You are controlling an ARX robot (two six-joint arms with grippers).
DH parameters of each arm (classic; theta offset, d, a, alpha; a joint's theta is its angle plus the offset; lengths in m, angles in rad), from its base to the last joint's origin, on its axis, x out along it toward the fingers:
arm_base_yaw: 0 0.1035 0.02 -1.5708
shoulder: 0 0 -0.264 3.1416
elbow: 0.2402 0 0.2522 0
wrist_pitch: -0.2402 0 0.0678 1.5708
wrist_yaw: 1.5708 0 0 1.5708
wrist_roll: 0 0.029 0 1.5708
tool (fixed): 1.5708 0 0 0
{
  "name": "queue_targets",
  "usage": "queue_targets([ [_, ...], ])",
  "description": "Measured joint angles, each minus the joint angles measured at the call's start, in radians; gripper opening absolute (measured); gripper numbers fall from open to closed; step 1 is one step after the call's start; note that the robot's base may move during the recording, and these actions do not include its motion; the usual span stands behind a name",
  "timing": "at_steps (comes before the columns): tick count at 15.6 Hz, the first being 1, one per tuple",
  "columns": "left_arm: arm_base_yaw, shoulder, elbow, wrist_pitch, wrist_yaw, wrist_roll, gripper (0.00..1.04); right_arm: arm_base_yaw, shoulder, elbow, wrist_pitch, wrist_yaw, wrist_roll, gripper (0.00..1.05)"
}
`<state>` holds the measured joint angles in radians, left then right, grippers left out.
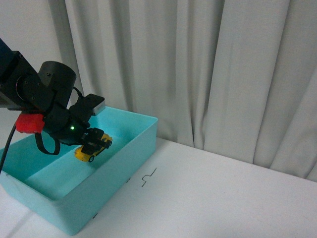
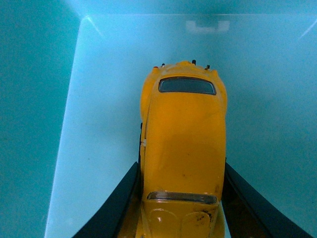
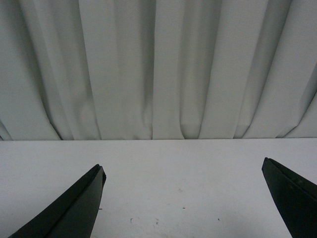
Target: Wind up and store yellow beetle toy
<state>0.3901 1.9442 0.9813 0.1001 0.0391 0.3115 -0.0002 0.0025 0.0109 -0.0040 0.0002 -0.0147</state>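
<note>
In left gripper (image 1: 95,143) — yellow beetle toy (image 2: 183,144)

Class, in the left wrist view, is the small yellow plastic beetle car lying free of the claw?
No, the left claw clamps both sides of the small yellow plastic beetle car, over the turquoise plastic bin.

No words, numbers or brand names can be read anywhere. The only sign is a small black stepped line (image 1: 148,177) drawn on the white counter (image 1: 223,198), just beside the long wall of the turquoise bin (image 1: 124,163), spelling nothing
</note>
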Motion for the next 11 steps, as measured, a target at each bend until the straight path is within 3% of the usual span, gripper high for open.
queue_targets([
  [1, 0.0, -0.012, 0.0, -0.019, 0.035, -0.013, 0.68, 0.0, 0.0, 0.0, 0.0, 0.0, 0.0, 0.98],
  [4, 0.003, -0.092, -0.001, -0.053, 0.057, -0.013, 0.96, 0.0, 0.0, 0.0, 0.0, 0.0, 0.0, 0.98],
  [5, 0.009, -0.113, 0.0, -0.064, 0.067, -0.009, 1.0, 0.0, 0.0, 0.0, 0.0, 0.0, 0.0, 0.98],
  [9, 0.052, -0.207, -0.012, -0.093, 0.154, -0.008, 0.98, 0.0, 0.0, 0.0, 0.0, 0.0, 0.0, 0.98],
  [11, 0.105, -0.394, -0.066, -0.115, 0.229, 0.014, 0.98, 0.0, 0.0, 0.0, 0.0, 0.0, 0.0, 0.98],
])
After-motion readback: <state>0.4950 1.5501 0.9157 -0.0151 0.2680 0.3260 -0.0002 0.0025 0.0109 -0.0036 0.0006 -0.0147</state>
